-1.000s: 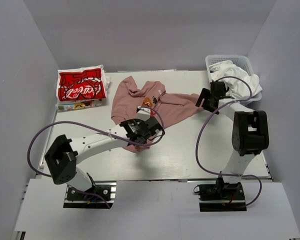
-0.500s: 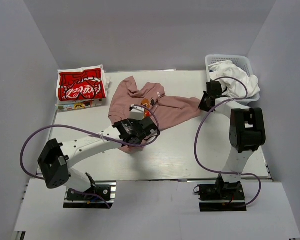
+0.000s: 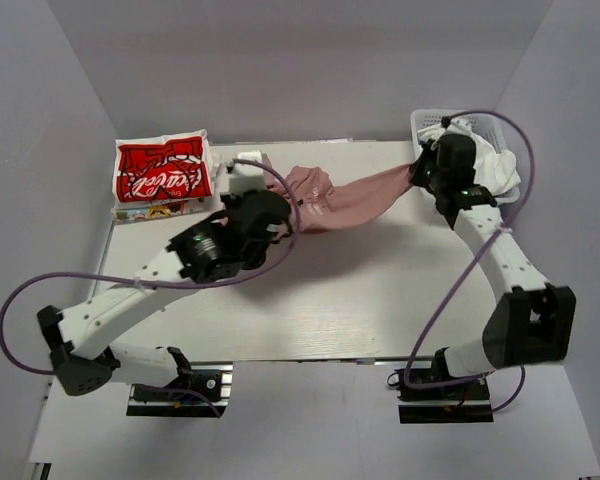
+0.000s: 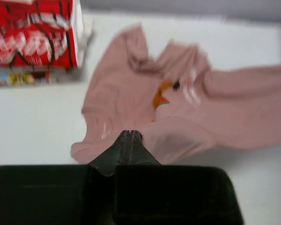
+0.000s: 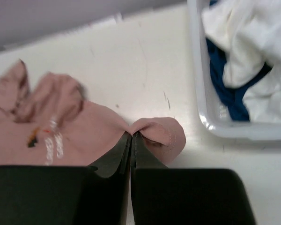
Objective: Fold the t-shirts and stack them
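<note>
left gripper (image 4: 129,137): clenched on the near edge of the pink shirt (image 4: 178,108)
right gripper (image 5: 132,137): pinching a fold of it, beside the basket (image 5: 239,130)
pink shirt: stretched between both grippers

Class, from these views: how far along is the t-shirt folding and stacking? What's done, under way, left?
Done: the red t-shirt with white lettering lies folded, back left. In hand: left gripper and right gripper, both shut, pinch the dusty pink t-shirt, stretched between them. Left: white cloth and navy cloth in the white plastic basket.

The pink t-shirt (image 3: 350,203) is matt cloth, the basket (image 5: 199,84) glossy plastic.
</note>
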Tool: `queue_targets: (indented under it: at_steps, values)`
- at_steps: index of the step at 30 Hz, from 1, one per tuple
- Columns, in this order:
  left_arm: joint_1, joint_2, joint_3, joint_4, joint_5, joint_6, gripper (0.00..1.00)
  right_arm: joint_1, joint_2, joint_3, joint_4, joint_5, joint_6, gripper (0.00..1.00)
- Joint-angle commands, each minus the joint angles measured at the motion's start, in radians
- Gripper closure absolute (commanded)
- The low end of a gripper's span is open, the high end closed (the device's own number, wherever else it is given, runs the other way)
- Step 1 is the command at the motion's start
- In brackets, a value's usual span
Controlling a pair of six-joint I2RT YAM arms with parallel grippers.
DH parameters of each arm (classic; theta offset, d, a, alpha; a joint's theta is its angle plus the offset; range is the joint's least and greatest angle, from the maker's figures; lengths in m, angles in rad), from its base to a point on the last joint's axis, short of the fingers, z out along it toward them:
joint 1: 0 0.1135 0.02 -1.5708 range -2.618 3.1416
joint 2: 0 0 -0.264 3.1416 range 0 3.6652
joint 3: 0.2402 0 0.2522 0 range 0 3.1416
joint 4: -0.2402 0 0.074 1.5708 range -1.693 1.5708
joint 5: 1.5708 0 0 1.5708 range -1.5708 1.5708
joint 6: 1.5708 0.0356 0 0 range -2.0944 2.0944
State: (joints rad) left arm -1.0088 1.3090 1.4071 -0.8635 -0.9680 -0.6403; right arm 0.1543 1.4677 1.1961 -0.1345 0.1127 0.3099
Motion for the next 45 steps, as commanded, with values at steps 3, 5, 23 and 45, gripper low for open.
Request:
queue_targets:
  at_steps: [3, 5, 23, 45]
  values:
    - [-0.007, -0.212, 0.112, 0.483, -0.111, 0.488, 1.0, -0.001, -0.21, 0.189, 0.027, 0.059, -0.096, 1.0]
    - [-0.007, -0.312, 0.131, 0.587, 0.03, 0.635, 1.0, -0.002, -0.271, 0.268, 0.01, 0.085, -0.121, 1.0]
    - [0.003, -0.274, 0.374, 0.443, 0.427, 0.674, 1.0, -0.004, -0.483, 0.55, -0.22, -0.102, -0.223, 1.0]
    - [0.003, -0.326, -0.006, 0.526, 0.052, 0.516, 0.9, 0.297, 0.028, 0.774, -0.1, -0.452, -0.1, 1.0]
